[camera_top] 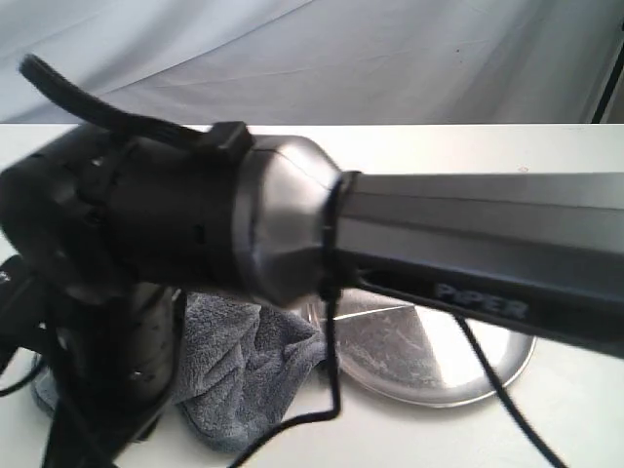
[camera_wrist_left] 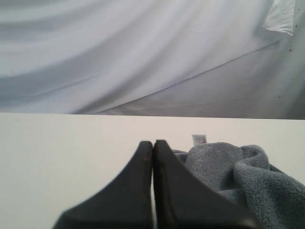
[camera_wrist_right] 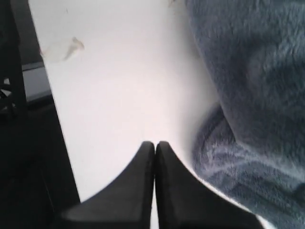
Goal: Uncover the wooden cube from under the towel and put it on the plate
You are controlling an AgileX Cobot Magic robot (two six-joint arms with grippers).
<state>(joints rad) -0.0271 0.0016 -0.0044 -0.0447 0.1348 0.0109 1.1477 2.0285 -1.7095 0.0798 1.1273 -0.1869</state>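
Note:
The dark grey towel (camera_top: 244,366) lies bunched on the white table, its edge touching the shiny steel plate (camera_top: 429,351) on its right. The wooden cube does not show in any view. In the left wrist view my left gripper (camera_wrist_left: 153,143) is shut and empty, well above the table, with the towel (camera_wrist_left: 238,176) and its white tag (camera_wrist_left: 199,139) just beside the fingers. My right gripper (camera_wrist_right: 155,144) is also shut on nothing, above bare table next to the towel (camera_wrist_right: 248,95). Neither gripper's fingertips can be made out in the exterior view.
A large black arm (camera_top: 409,234) marked PiPER crosses the exterior view close to the camera and hides much of the table. Its cable (camera_top: 331,390) hangs over the towel. The table edge (camera_wrist_right: 57,119) with dark floor beyond lies near my right gripper.

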